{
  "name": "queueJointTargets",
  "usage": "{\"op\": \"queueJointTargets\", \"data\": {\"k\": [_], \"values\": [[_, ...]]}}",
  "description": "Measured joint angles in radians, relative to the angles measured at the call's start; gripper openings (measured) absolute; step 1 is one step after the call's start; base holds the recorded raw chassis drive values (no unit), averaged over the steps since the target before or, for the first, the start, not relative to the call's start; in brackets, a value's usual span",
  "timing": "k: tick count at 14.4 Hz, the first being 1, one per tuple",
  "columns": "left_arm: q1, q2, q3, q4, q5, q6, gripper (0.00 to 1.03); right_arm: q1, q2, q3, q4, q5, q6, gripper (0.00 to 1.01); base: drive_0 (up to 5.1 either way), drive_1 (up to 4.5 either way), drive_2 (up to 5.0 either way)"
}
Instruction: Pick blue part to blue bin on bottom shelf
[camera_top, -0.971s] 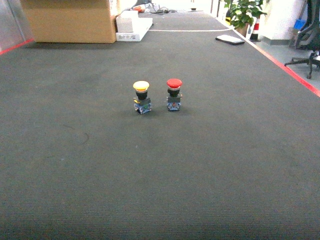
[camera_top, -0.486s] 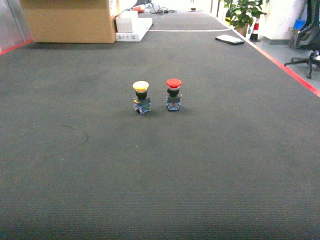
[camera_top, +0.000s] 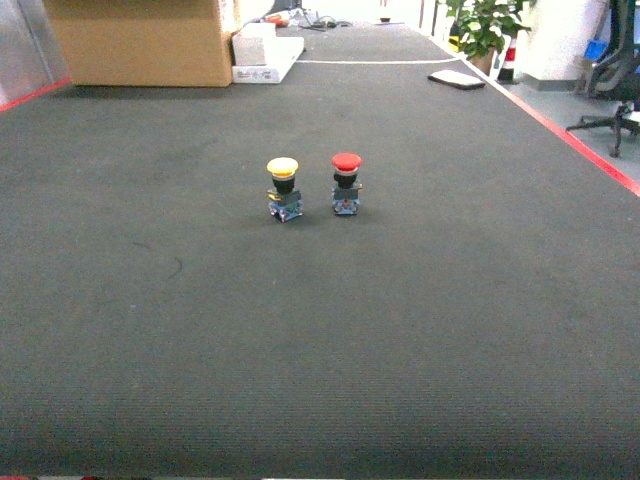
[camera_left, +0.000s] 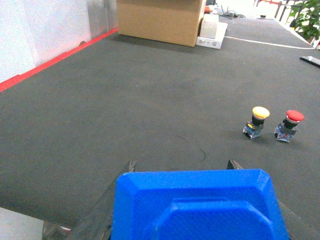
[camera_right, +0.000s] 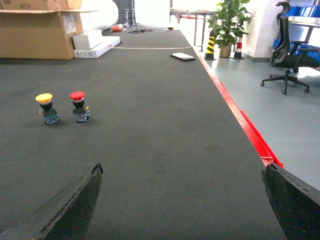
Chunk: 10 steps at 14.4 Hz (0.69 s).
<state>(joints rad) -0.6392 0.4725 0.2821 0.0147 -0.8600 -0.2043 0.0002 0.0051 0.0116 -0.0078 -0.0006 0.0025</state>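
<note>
Left wrist view shows the blue part (camera_left: 197, 207) filling the bottom of the picture, sitting between my left gripper (camera_left: 182, 172) fingertips, whose dark tips peek up behind its top edge on either side. I judge the gripper is closed on the part, holding it up off the mat (camera_left: 125, 105), since the part hangs in front of the camera with the floor well beyond it. I keep it gripped by its sides so it rides level and does not slip while the base travels.

My right gripper (camera_right: 182, 200) is spread wide: its two dark fingers stand at the far left and far right of its view with nothing between them. It carries nothing, so it is free.

On the dark mat ahead stand two push buttons, upright and just beside each other: the yellow button (camera_top: 283, 188) on the left and the red button (camera_top: 346, 183) on the right. They are not the part I am asked for, and I should leave them alone. A cardboard box (camera_top: 140, 40) sits at the far edge.

Blue bins on a rack appear far off at the top right of my right wrist view, so the drop-off is out of reach. My judgement is that the pick is done and the carry is in hand; the next move calls for turning or driving until the bottom shelf comes within reach, with the part kept clamped.
</note>
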Motion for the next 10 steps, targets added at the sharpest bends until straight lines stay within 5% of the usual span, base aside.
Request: {"op": "queueJointTargets", "data": {"k": [10], "values": [[0.001,0.006,0.0,-0.003,0.003,0.002,0.44,0.0,0.0,0.0,0.003,0.0,0.0,0.98,-1.7,-1.7,-1.7]]}}
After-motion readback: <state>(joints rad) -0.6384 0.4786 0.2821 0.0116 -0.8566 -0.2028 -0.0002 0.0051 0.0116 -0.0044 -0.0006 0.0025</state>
